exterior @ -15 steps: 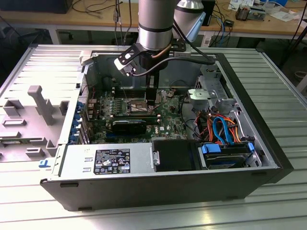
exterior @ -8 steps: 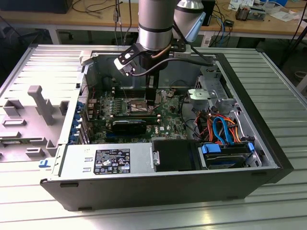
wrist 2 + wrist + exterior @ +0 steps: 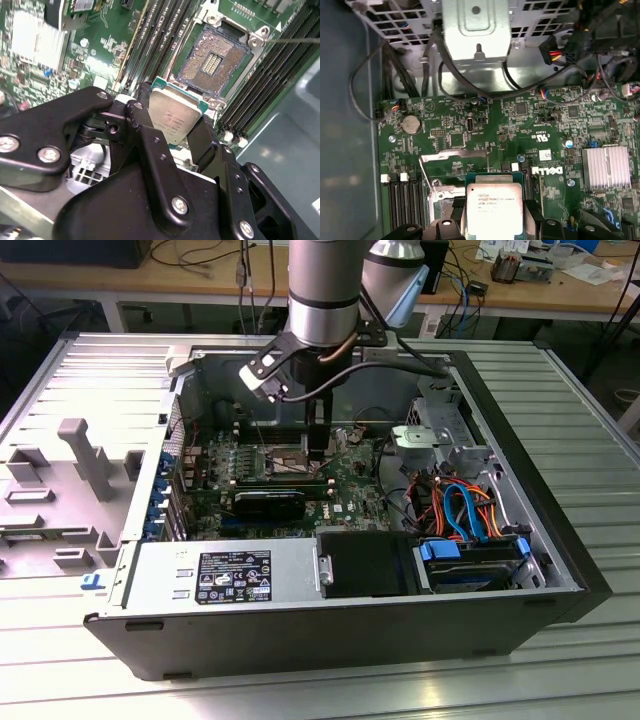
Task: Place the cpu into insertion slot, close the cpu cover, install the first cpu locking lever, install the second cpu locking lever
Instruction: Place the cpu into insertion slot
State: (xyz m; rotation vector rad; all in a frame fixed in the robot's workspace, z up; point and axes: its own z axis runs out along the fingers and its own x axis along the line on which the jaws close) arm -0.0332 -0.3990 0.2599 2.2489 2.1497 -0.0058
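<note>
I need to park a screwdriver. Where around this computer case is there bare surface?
The ribbed aluminium tabletop is bare on the exterior view's right of the black computer case and along its near side. Crowded: the grey plastic fixture on that view's left, orange and blue cables inside, and the hand gripping the small silvery square chip.

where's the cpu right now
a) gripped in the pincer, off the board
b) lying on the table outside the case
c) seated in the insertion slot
a: in the second wrist view the pincer is shut on the cpu, while the insertion slot lies bare with its contacts showing.
</note>
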